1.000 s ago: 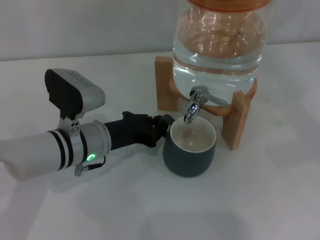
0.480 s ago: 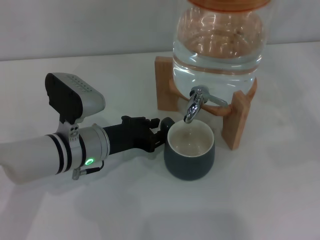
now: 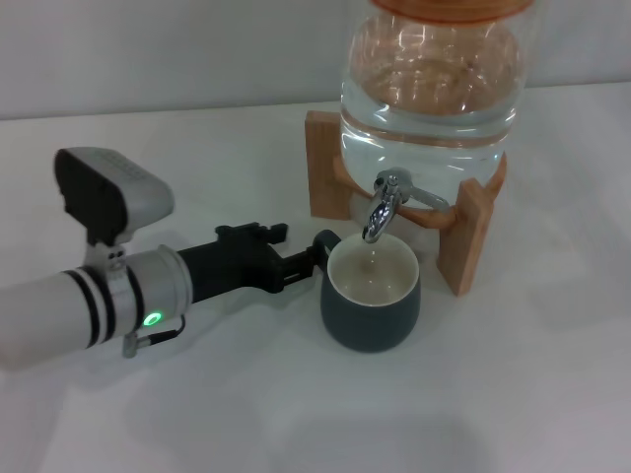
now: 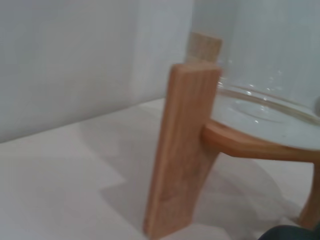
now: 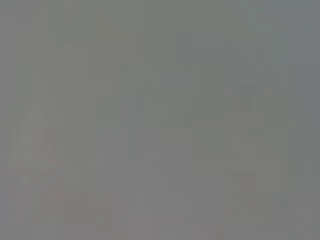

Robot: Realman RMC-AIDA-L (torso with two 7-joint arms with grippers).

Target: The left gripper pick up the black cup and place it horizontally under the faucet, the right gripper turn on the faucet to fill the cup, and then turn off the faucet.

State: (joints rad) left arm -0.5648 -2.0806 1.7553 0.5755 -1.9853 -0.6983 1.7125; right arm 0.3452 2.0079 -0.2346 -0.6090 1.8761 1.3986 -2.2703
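Black cup (image 3: 371,302) sits upright right under the faucet (image 3: 385,202), toward the table's (image 3: 246,404) far edge. My left gripper (image 3: 304,260) looks spread, just off the handle — I'd back straight out so nothing nudges it.

One cup (image 3: 370,301), standing at 6 o'clock from the tap. One tap (image 3: 385,205), at the jug's 6 o'clock. One jug (image 3: 431,84), resting on one wooden stand (image 3: 325,163). Two stand uprights counted in the head view, at 9 o'clock and 4 o'clock of the jug. One arm (image 3: 59,313), at 9 o'clock from the cup, bearing one green light (image 3: 151,318) and one camera box (image 3: 106,194). One gripper (image 3: 296,261) seen, the left. One table (image 3: 513,394).
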